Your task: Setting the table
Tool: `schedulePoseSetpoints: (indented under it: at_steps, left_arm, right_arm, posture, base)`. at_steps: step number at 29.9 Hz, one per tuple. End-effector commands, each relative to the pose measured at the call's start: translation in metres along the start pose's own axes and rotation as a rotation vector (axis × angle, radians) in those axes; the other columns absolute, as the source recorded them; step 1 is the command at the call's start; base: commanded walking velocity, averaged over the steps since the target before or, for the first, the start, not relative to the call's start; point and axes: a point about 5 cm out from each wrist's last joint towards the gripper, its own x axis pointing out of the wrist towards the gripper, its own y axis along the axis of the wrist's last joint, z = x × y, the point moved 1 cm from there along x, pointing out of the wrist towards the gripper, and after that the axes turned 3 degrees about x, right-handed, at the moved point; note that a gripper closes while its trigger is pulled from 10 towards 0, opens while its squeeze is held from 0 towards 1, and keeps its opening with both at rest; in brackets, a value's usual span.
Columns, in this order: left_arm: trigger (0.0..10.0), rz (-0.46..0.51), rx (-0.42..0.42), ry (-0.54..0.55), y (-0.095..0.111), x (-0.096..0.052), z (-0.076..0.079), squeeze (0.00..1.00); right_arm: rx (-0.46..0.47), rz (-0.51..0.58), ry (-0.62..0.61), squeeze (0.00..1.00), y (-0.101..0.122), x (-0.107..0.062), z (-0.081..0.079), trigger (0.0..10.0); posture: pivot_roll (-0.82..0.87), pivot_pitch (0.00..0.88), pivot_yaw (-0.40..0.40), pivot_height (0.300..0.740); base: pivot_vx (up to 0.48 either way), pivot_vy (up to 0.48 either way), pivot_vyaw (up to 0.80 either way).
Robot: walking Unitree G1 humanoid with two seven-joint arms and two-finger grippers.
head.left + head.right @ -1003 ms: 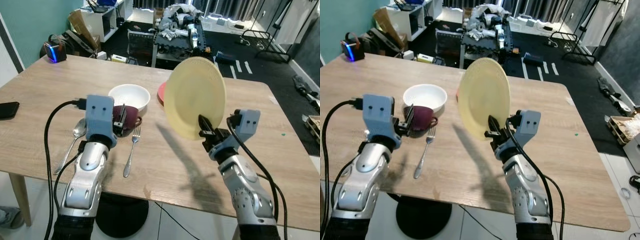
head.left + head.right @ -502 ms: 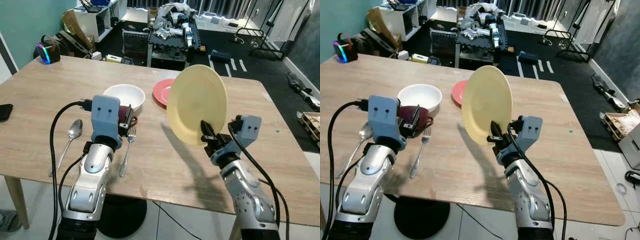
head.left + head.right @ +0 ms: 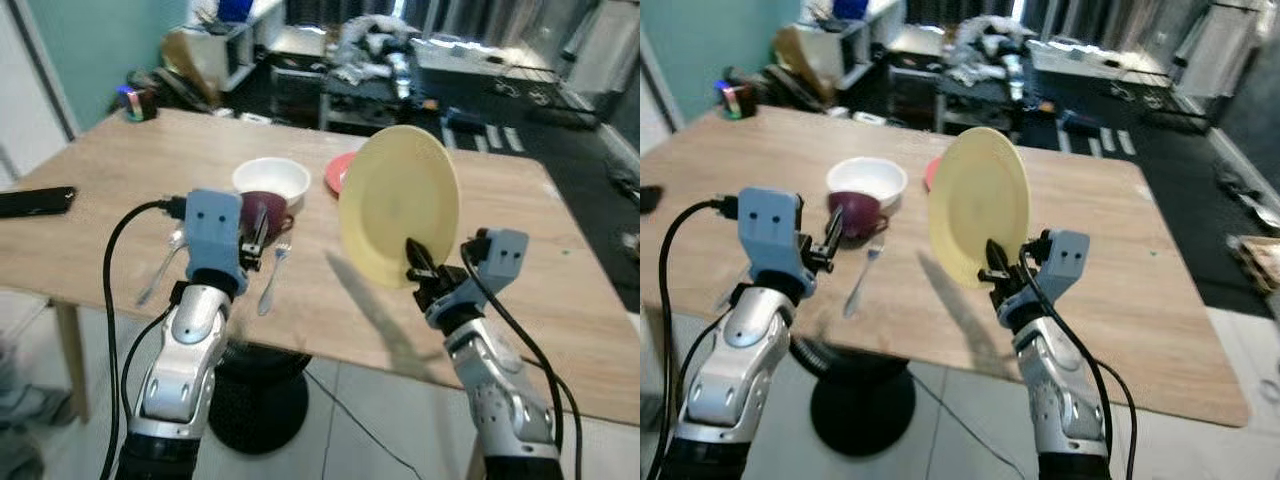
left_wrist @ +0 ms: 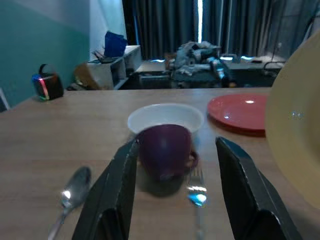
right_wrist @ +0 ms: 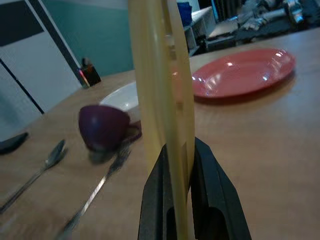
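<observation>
Plate, pale yellow, stands almost upright above the table, its lower rim clamped between the two black fingers of the right gripper. The right wrist view shows the plate edge-on as a thin yellow band running up from between the fingers, which press on it from both sides; the head views instead show its round face, tilted slightly back, and the shadow it casts on the wood.

The left gripper is held above the table with its fingers spread apart and nothing between them. Along those fingers the left wrist view shows a maroon cup sitting on the table past their tips, framed in the gap but apart from both. A white bowl is just behind the cup, touching or nearly so; a fork lies just beside the cup, and a spoon lies farther out on the other side.

A red plate lies flat on the table behind the yellow one. In the head views it is mostly hidden by the raised plate, with only a sliver showing at its left edge, while both wrist views show most of it. A dark phone lies near the table's left edge.
</observation>
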Motion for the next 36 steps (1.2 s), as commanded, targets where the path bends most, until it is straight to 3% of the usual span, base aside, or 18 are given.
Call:
schedulePoseSetpoints:
  at_steps: [1, 16, 30, 36]
  left_arm:
    - [10.0, -0.015, -0.003, -0.013, -0.0041, 0.0000, 0.0014, 0.00]
    - [10.0, -0.004, -0.008, -0.024, -0.0032, 0.0022, 0.0044, 0.00]
    - [10.0, 0.001, -0.012, -0.031, -0.0037, 0.0032, 0.0059, 0.00]
    - [10.0, 0.000, -0.014, -0.036, -0.0037, 0.0037, 0.0073, 0.00]
  right_arm:
    - [-0.011, 0.011, -0.010, 0.00, 0.0017, -0.0007, 0.0027, 10.0]
    - [-0.020, 0.008, -0.008, 0.00, 0.0007, -0.0009, 0.0042, 10.0]
    - [-0.022, 0.009, -0.002, 0.00, 0.0003, -0.0005, 0.0040, 10.0]
    - [-0.011, 0.005, 0.002, 0.00, -0.0005, -0.0012, 0.0037, 10.0]
  posture:
    - [-0.06, 0.000, 0.009, 0.740]
    - [-0.06, 0.000, 0.011, 0.740]
    - [-0.07, 0.000, 0.014, 0.740]
    - [-0.07, 0.000, 0.017, 0.740]
  base:
    - [-0.334, 0.000, 0.00]
    - [-0.320, 0.000, 0.00]
    - [0.000, 0.000, 0.00]
    - [0.000, 0.000, -0.77]
